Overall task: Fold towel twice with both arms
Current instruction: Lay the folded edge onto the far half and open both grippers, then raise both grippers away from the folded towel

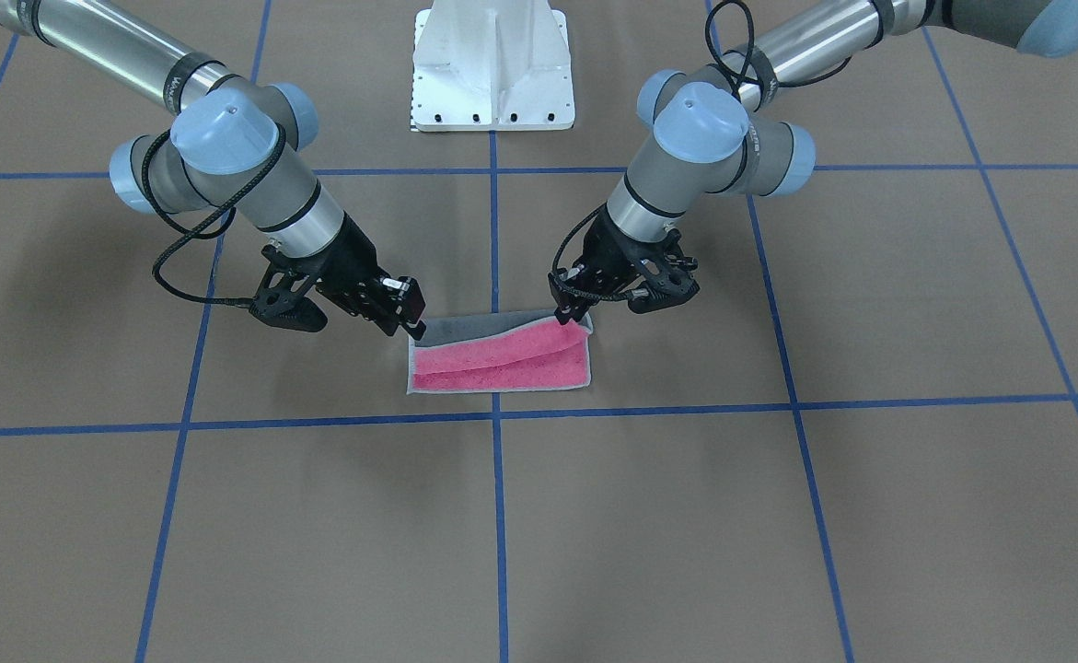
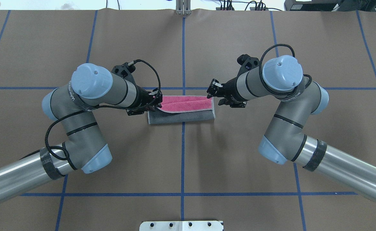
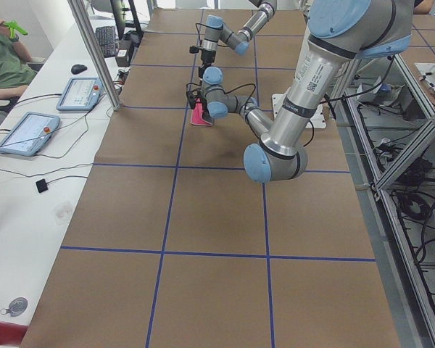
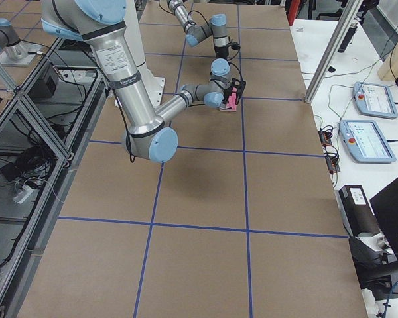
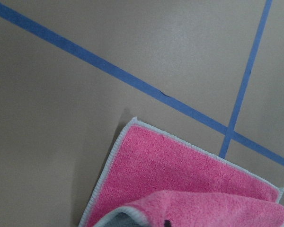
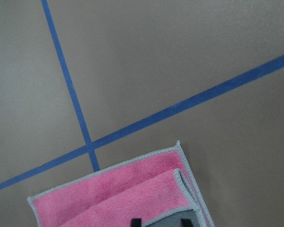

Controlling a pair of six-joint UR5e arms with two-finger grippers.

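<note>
Two arms share one brown table [image 2: 232,166] ruled with blue tape lines [image 2: 183,154]; the left arm [image 2: 88,93] and the right arm [image 2: 277,83] both bend inward toward its middle. Between them lies the towel [image 2: 181,116], astride the centre line; it is a long strip with a grey band on the robot's side and pink beyond it. A light hem [image 1: 502,361] runs between the pink and the grey, and a raised pink flap overlaps the flat pink layer without reaching its far edge.

The left gripper [image 2: 158,103] is pinched narrow on one end of that flap; the right gripper [image 2: 211,92] is further open at the other end, two dark fingertips [image 6: 135,221] showing at the grey underside in its wrist view.

I read this as a fold being let go. The hem slants in the front-facing view, so one end leads; letting it go that way would give a skewed fold. The cloth curls back under the edge; letting it go without turning could leave a roll rather than a flat layer. A thin corner hold may slip; a low pass may drag the bottom layer.
</note>
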